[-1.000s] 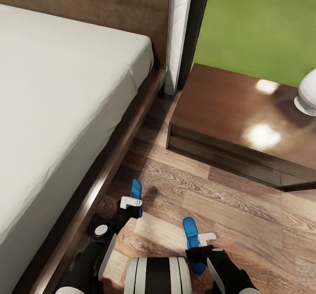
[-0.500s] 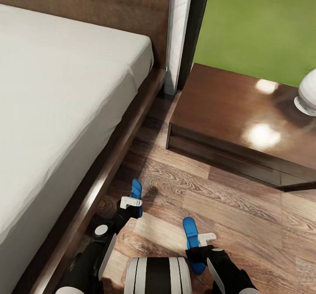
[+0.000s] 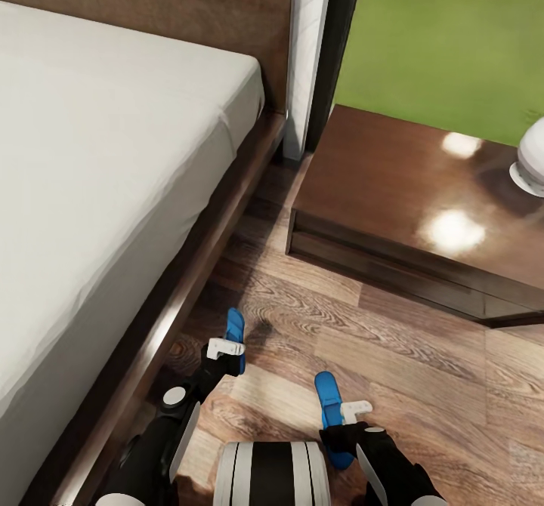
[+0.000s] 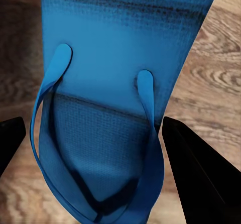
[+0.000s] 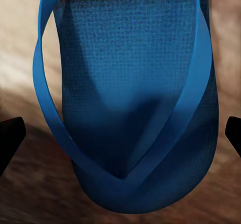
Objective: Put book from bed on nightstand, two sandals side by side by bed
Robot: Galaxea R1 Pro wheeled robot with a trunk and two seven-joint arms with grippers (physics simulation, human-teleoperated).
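Head view: bed (image 3: 91,151) at left, pale grey mattress, dark wooden frame. Nightstand (image 3: 393,196) at right by the window, glossy top, a white lamp base (image 3: 529,160) at its far edge. Wood-plank floor (image 3: 408,362) between.

Left gripper (image 3: 225,349) low beside the bed frame, left sandal (image 3: 235,331) between its jaws. Right gripper (image 3: 349,414) further from the bed, right sandal (image 3: 328,396) between its jaws. Sandals apart, roughly parallel, heels toward the headboard wall.

Wrist views: blue sandal strap-side up in each (image 4: 110,98) (image 5: 135,108), dark fingers (image 4: 201,174) spread either side, not touching the edges. Lifted or resting on floor: cannot tell.
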